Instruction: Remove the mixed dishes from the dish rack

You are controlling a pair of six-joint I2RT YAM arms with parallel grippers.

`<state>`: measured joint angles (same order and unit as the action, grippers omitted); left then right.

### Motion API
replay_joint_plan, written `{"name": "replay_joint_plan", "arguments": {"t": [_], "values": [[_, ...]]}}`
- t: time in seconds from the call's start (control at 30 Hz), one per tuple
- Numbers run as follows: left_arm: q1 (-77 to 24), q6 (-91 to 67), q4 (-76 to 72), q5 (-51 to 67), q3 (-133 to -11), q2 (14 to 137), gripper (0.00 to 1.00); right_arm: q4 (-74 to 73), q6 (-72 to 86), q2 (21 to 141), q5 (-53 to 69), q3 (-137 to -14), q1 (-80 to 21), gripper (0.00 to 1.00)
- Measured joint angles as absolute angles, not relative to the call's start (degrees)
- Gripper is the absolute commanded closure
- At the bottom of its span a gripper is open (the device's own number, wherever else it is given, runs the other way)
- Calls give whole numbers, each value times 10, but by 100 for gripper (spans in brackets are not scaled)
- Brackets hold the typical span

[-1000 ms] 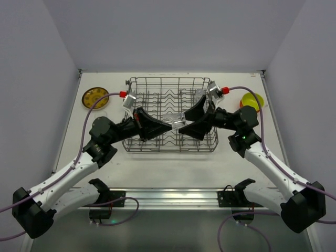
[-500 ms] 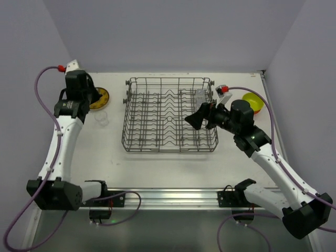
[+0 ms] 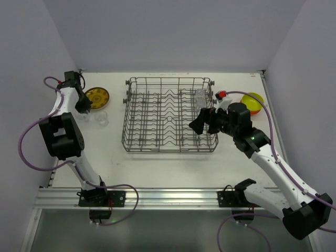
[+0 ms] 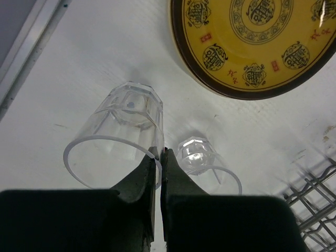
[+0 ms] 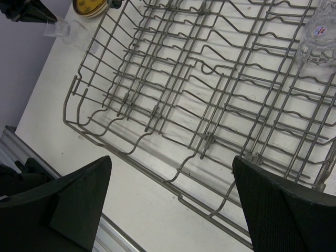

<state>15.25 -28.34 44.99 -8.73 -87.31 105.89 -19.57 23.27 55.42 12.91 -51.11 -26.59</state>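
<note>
The grey wire dish rack holds one clear glass at its back right corner, also seen in the right wrist view as the glass. My left gripper is at the table's far left, shut on the rim wall of a clear glass, fingertips pinching it. A second glass stands beside it, below the brown-and-yellow plate. My right gripper hovers wide open over the rack's right part, holding nothing.
A yellow-green bowl and an orange bowl sit together right of the rack. The plate lies left of the rack with a glass in front of it. Walls close the table's sides and back.
Both grippers were together over the rack's middle. The left arm has swung to the far left beside the plate with a glass. The right gripper drew back right and stands fully open.
</note>
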Motion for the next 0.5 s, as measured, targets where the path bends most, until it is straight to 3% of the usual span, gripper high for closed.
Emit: {"name": "replay_joint_plan", "arguments": {"t": [0.5], "values": [[155,-263,479,-44,-888,1103,100,-199,232,549,130,-496,-266,1]]}}
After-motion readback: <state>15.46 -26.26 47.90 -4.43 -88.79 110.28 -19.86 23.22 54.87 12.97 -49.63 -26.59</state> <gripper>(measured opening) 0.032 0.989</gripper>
